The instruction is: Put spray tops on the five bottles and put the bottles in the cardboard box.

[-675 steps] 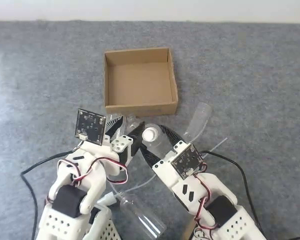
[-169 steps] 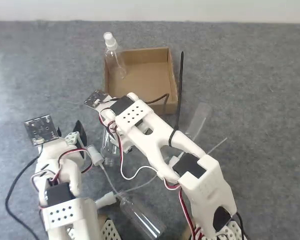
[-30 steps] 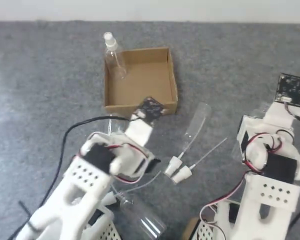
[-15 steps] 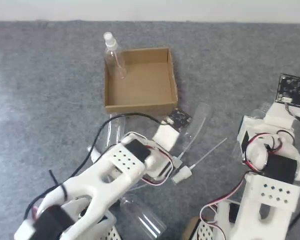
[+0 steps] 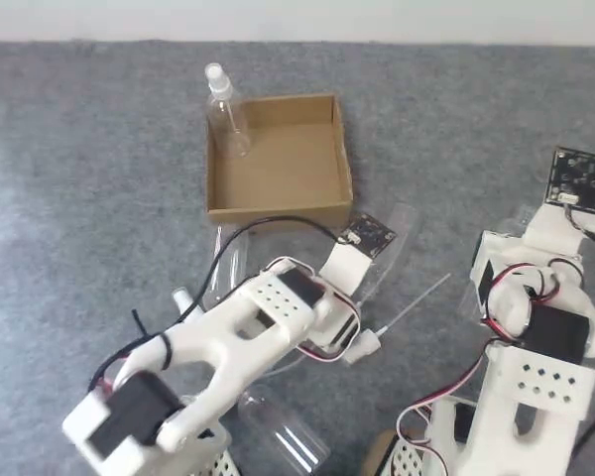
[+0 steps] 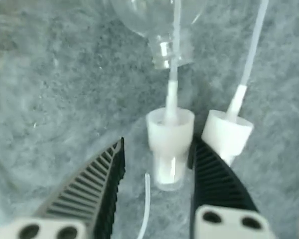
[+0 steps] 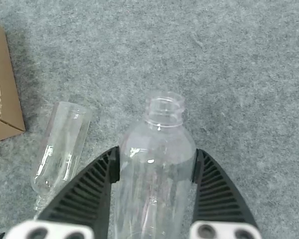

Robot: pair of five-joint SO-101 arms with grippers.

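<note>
A white spray top (image 6: 169, 149) lies on the grey carpet between the open fingers of my left gripper (image 6: 157, 149), close to one finger. A second spray top (image 6: 226, 134) lies just outside that finger, also visible past the left arm (image 5: 365, 344). The first top's thin tube points toward the neck of a clear bottle (image 6: 162, 47) lying just beyond. My right gripper (image 7: 153, 167) is shut on an uncapped clear bottle (image 7: 157, 144), held at the right side of the table. The cardboard box (image 5: 278, 203) stands at the back, with a capped bottle (image 5: 223, 104) at its far left corner.
An uncapped bottle (image 5: 395, 233) lies in front of the box's right corner, seen again as a lying bottle (image 7: 60, 149). Another bottle (image 5: 225, 263) lies left of the left arm, and one more (image 5: 283, 441) near the arm bases. The box corner (image 7: 2, 89) is close by.
The left arm has swung right and stretched out, bringing its gripper down over the spray tops. The right arm has swung out to the right and now holds its bottle there.
</note>
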